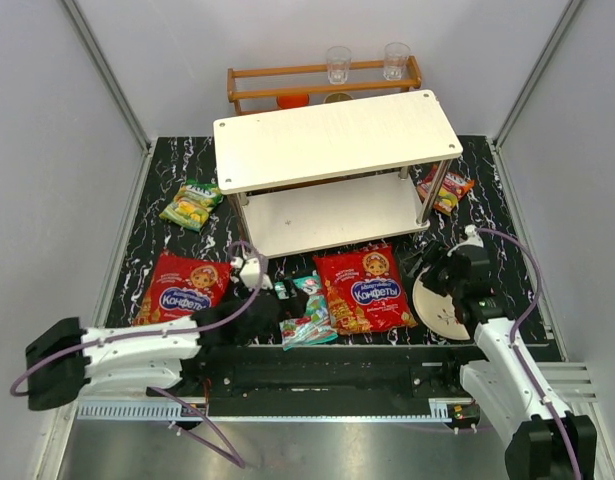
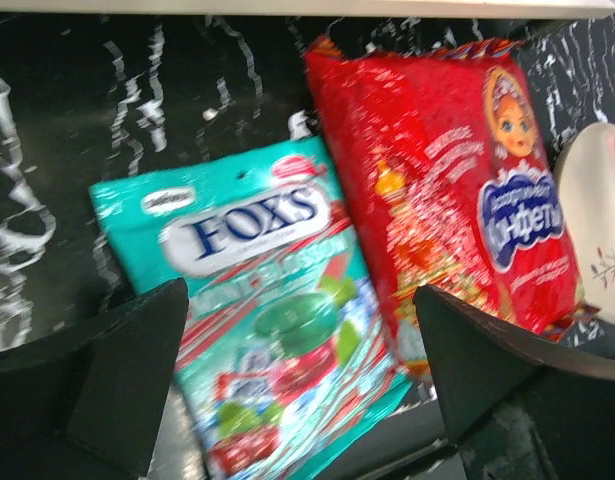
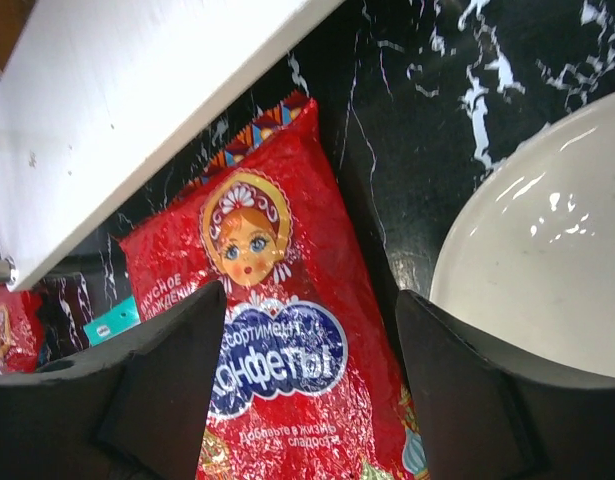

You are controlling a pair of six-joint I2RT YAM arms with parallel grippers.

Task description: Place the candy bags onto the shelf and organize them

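The white two-tier shelf (image 1: 337,135) stands at the back. One large red bag (image 1: 364,288) lies in front of it, the other (image 1: 184,285) at the left. The teal bag (image 1: 309,318) lies beside the middle red bag. The green-yellow bag (image 1: 192,205) lies left of the shelf, the red-orange bag (image 1: 445,188) right of it. My left gripper (image 1: 285,305) is open above the teal bag (image 2: 277,330), its fingers either side of it (image 2: 302,350). My right gripper (image 1: 419,265) is open over the middle red bag (image 3: 277,320), empty (image 3: 312,350).
A round cream plate (image 1: 437,305) lies right of the middle red bag, under my right arm; it shows in the right wrist view (image 3: 547,270) and left wrist view (image 2: 597,220). A brown wooden rack (image 1: 317,80) with two glasses stands behind the shelf. Grey walls enclose the black marbled mat.
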